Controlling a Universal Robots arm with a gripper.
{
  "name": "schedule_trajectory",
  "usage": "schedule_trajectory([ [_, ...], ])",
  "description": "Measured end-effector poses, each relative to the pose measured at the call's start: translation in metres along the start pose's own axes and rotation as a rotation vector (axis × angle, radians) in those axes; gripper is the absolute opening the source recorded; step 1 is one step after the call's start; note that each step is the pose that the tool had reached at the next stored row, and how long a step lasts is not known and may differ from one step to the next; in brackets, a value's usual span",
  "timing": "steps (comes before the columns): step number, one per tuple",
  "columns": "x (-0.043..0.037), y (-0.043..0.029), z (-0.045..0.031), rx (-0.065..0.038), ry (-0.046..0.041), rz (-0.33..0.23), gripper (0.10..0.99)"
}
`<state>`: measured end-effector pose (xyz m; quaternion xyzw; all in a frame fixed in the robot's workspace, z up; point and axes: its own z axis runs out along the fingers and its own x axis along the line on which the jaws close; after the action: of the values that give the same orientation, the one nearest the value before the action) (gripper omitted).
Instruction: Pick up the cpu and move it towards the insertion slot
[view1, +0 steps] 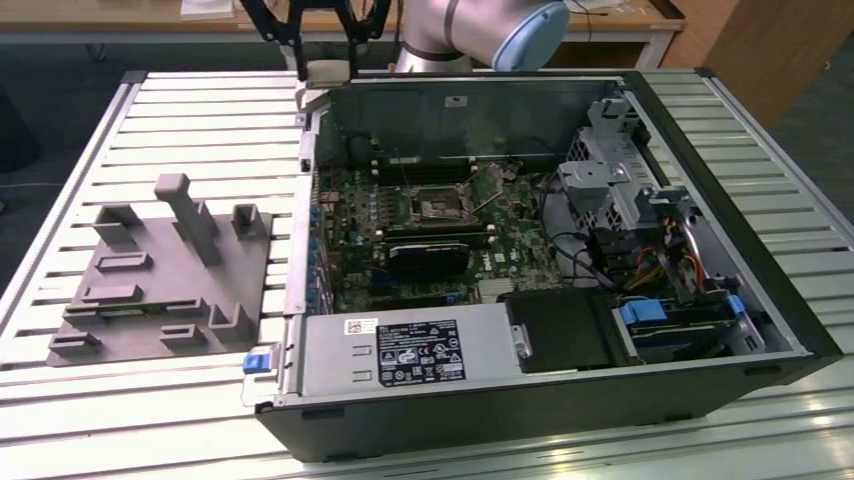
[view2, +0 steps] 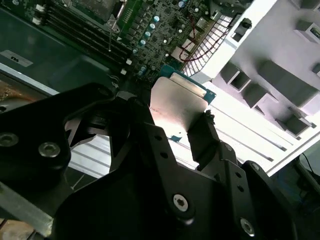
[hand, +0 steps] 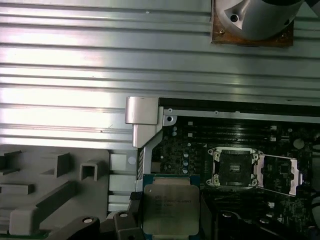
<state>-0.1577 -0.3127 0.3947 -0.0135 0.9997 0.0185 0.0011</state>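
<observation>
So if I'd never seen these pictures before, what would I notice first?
Probably the shiny square cpu pinched in the gripper, held up near the open computer case at its edge. Next, the green motherboard inside the case, with the insertion slot open in its middle. On the exterior view's left sits a grey plastic holder with blocks and posts, on the ribbed metal table.

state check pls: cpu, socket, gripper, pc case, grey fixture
cpu: held in the gripper, lifted, off the socket.
insertion slot: empty, bracket swung open beside it.
gripper: shut on the cpu.
computer case: side panel off, lying flat, motherboard exposed.
grey fixture: resting on the slatted table, beside the case.
</observation>
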Motion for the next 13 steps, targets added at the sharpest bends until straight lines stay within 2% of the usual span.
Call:
schedule_trajectory([
  [5, -0.0148, 0.0059, 0.0006, 0.000, -0.0001, 0.000, 0.541],
  [10, -0.0351, 0.0056, 0.0006, 0.000, 0.0000, 0.000, 0.541],
  [13, -0.0440, 0.0049, 0.0007, 0.000, 0.0000, 0.000, 0.541],
])
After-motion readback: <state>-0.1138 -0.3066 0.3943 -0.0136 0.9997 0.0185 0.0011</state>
